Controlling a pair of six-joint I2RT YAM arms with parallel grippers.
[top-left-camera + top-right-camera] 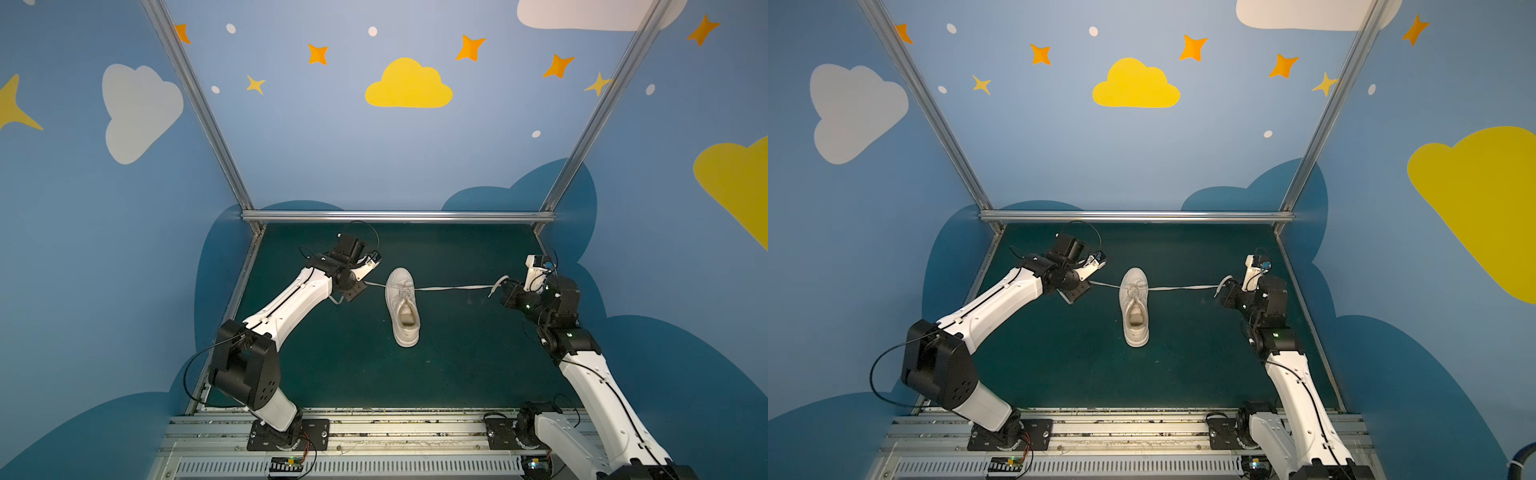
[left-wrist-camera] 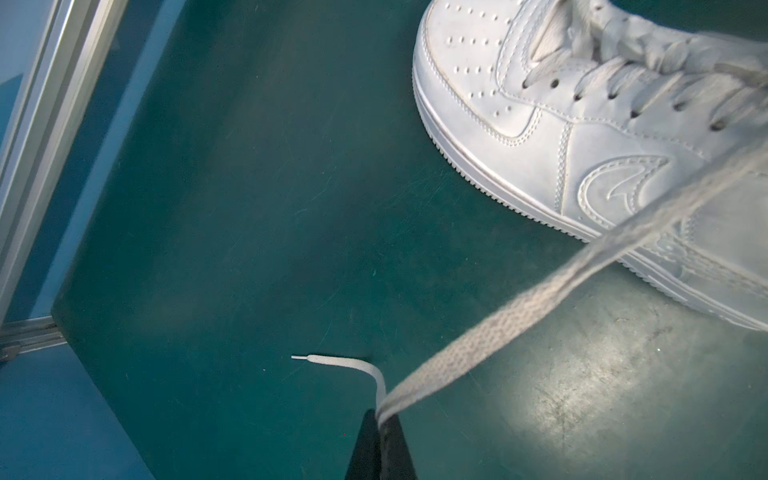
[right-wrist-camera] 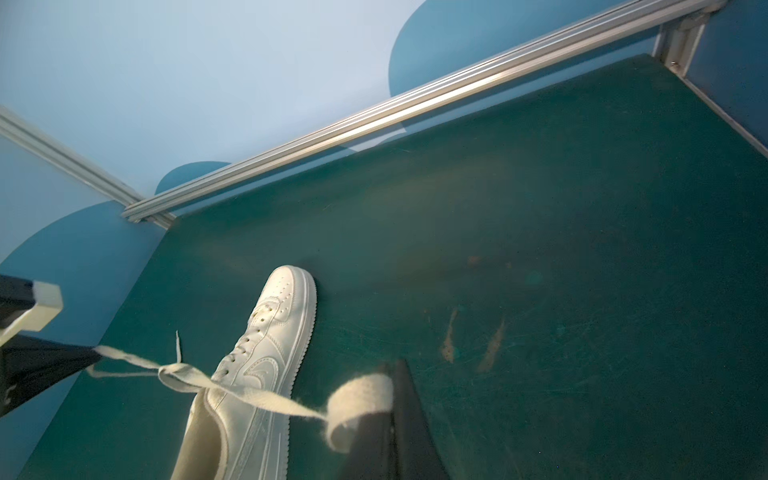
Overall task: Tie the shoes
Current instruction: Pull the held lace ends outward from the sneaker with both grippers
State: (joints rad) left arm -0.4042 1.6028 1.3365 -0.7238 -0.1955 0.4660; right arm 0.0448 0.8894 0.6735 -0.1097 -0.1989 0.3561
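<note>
A white shoe (image 1: 402,307) (image 1: 1134,307) lies on the green mat with its toe toward the back wall. Its two flat laces are crossed over the tongue (image 3: 178,374) and stretch out tight to either side. My left gripper (image 1: 362,286) (image 1: 1088,284) (image 2: 380,415) is shut on the left lace (image 2: 540,291) close beside the shoe (image 2: 540,145). The short lace end (image 2: 332,360) hangs past the fingers. My right gripper (image 1: 500,286) (image 1: 1223,289) (image 3: 392,370) is shut on the right lace (image 1: 453,287) (image 3: 361,390) farther out. That lace curls over the fingertips.
An aluminium rail (image 1: 399,216) runs along the back of the mat, with slanted frame posts and blue walls on both sides. The arm bases sit on a metal rail (image 1: 374,424) at the front. Scuff marks (image 3: 469,340) show on the mat.
</note>
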